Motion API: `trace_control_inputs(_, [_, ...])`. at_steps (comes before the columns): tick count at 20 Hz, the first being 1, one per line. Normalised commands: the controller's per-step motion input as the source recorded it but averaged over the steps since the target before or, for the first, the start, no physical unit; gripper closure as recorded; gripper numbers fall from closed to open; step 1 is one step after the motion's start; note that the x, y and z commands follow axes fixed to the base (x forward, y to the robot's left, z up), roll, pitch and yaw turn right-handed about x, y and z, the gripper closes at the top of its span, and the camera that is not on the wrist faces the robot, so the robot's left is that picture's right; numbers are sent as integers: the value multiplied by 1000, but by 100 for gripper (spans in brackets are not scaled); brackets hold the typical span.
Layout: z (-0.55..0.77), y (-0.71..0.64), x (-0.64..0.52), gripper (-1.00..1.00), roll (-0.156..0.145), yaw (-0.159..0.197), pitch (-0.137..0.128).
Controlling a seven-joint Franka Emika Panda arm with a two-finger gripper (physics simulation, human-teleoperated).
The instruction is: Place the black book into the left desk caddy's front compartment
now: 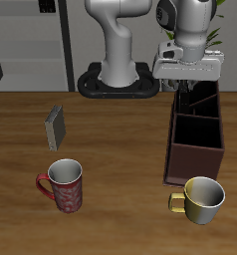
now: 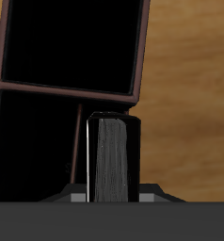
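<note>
My gripper (image 1: pixel 193 86) is shut on the black book (image 2: pixel 114 158), which shows its pale grey page edge between the fingers in the wrist view. In the exterior view the book (image 1: pixel 197 97) hangs slightly tilted over the back part of the left desk caddy (image 1: pixel 172 149), a dark reddish-brown open box with inner dividers. In the wrist view the caddy's divider wall (image 2: pixel 67 89) and two dark compartments lie below the book. The book's lower end sits at about rim height; I cannot tell whether it touches the caddy.
A small grey book (image 1: pixel 56 127) stands farther out on the table. A red mug (image 1: pixel 63 185) and a yellow mug (image 1: pixel 201 199) stand near the table's front edge, the yellow one just in front of the caddy.
</note>
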Motion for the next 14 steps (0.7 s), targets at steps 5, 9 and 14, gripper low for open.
trace_control_inputs(5, [-44,68,35,100,10,-6,9])
trace_control_inputs(9, [-29,56,6,100,13,-4,1])
trace_control_inputs(14, [-114,29,53,100,12,-8,17])
